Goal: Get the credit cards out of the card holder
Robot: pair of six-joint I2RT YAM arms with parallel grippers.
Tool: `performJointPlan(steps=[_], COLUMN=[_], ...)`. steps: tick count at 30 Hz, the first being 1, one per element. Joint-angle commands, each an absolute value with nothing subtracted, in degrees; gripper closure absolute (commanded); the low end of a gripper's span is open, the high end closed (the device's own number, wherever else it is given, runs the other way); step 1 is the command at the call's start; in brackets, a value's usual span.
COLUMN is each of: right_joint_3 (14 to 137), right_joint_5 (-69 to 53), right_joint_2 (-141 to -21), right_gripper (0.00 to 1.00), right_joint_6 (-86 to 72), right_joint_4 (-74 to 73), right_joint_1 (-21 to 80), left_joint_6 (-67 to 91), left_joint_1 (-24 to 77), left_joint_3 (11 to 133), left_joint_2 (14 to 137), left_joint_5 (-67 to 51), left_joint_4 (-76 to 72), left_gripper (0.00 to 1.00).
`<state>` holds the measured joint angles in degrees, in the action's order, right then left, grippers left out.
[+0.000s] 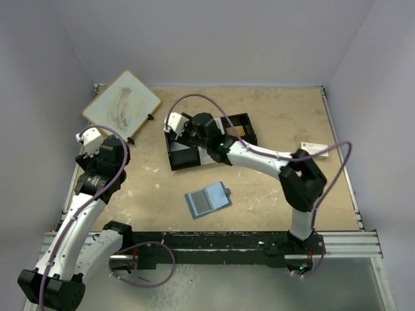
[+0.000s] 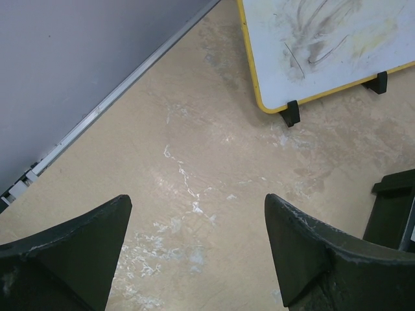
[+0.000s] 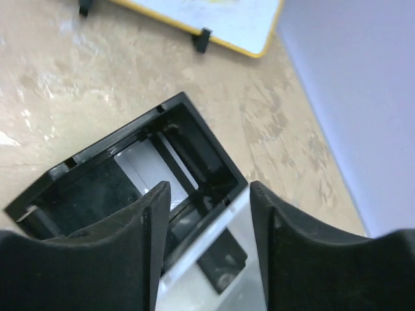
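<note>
Right hand [image 3: 209, 186] above black tray [image 3: 211, 152], card holder [image 1: 207, 199] lying well apart

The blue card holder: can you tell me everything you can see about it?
The card holder is a small, flat blue rectangle, turned a little askew. Its middle looks paler and greyish inside a darker blue border, and a small tab sticks out at its far right corner. It seems soft, like plastic or leather. It lies on the tan table between the two arms, near the front. Only the table touches it. No cards can be made out.

soft, even, fairly bright light, faint shadows, mild glare on the table [image 3: 39, 84], slight blur up close
</note>
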<state>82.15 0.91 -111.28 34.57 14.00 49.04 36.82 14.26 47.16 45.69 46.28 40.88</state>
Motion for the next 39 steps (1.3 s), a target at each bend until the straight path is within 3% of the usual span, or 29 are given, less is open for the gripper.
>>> performJointPlan(steps=[1,6,13,22,39], right_joint_3=[74.83,68.34,51.75,50.74,58.65], right_joint_5=[13.04,9.63,10.24,16.86,16.78], right_joint_2=[-97.92,-90.19,-81.83,-85.03,-97.29], right_gripper=[0.39,0.37,0.35,0.27,0.28], right_joint_6=[5.28,-17.94,-29.29,-37.23,-34.98], right_joint_4=[20.06,2.41,3.56,-2.82,-7.33], right_joint_1=[48.46,47.29,53.41,62.61,66.68], left_joint_6=[36.21,36.11,35.91,36.21,36.16], left_joint_1=[13.91,13.88,13.89,13.89,13.89], left_joint_3=[48.11,48.05,48.13,48.12,48.16], left_joint_2=[44.55,44.50,45.18,45.88,46.91], left_joint_5=[45.85,45.44,44.65,45.15,45.00], left_joint_4=[39.43,39.29,39.16,39.58,39.73], left_gripper=[0.19,0.19,0.19,0.19,0.19])
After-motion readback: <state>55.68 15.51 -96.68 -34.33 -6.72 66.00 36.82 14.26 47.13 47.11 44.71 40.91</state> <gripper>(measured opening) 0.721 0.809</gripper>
